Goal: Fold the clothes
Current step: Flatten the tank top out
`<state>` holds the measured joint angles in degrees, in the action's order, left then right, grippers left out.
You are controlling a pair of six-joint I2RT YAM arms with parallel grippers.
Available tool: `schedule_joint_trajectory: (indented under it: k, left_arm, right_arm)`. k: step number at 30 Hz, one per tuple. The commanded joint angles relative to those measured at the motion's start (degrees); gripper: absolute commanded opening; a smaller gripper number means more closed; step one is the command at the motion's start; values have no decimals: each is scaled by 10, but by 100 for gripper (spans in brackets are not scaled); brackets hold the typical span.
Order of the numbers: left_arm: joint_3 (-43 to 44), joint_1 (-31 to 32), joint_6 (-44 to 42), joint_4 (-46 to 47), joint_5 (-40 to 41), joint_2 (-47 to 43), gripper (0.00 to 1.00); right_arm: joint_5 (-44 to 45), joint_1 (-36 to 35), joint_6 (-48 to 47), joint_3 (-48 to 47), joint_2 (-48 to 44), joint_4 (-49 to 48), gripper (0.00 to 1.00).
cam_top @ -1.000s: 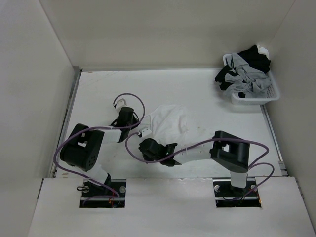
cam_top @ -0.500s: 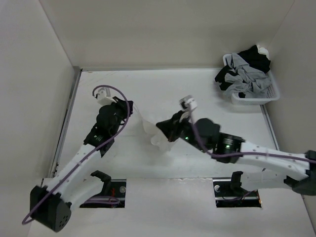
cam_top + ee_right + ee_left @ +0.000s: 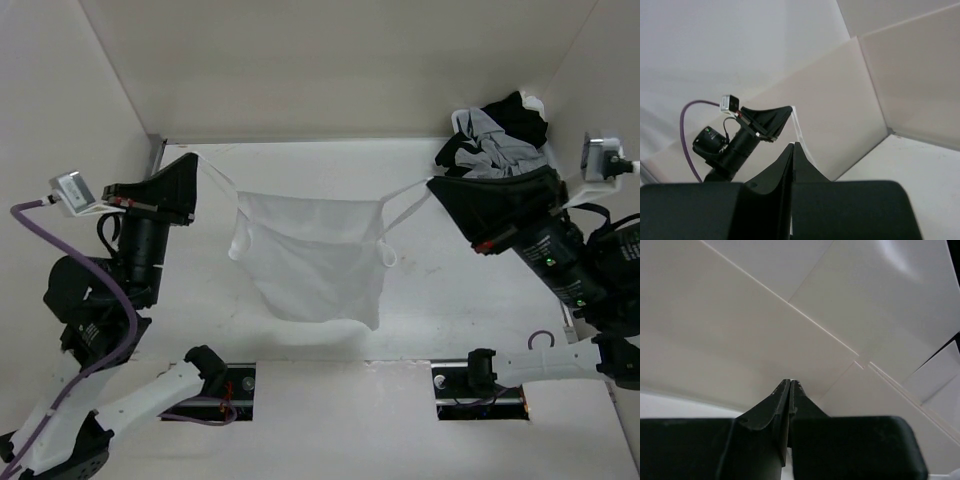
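White walls enclosed the pale worktop [image 3: 500,300], above which the clothes [image 3: 315,255] hung spread, their long axis running side to side between the arms. Both the left end effector [image 3: 193,160] and the right end effector [image 3: 432,186] were pinched shut on a strap, the right one nearer the top camera. Whether the hem touched the worktop was unclear, and the wrist views showed hardly any fabric.

robot lab, white enclosure walls [image 3: 300,60]

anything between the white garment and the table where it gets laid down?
Nothing visible. The garment hangs stretched by its straps between the left hand and right hand. No object shows on the table beneath it.
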<state>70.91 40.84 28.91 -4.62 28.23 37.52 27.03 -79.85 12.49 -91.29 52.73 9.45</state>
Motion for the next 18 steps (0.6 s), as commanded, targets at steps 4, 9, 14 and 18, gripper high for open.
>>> schedule_joint_trajectory:
  k: [4, 9, 14, 18]
  left_arm:
    - [18, 51, -81, -4, 68, 1, 0]
    - [-56, 32, -78, 15, 62, 52, 0]
    - [-123, -81, -5, 37, 0, 167, 0]
    - [-63, -179, 35, 79, -56, 346, 0]
  right_arm:
    - [52, -26, -14, -4, -10, 22, 0]
    - [99, -2, -21, 57, -8, 3, 0]
    - [-54, 255, 68, 131, 29, 6, 0]
    - [-243, 491, 157, 151, 163, -48, 0]
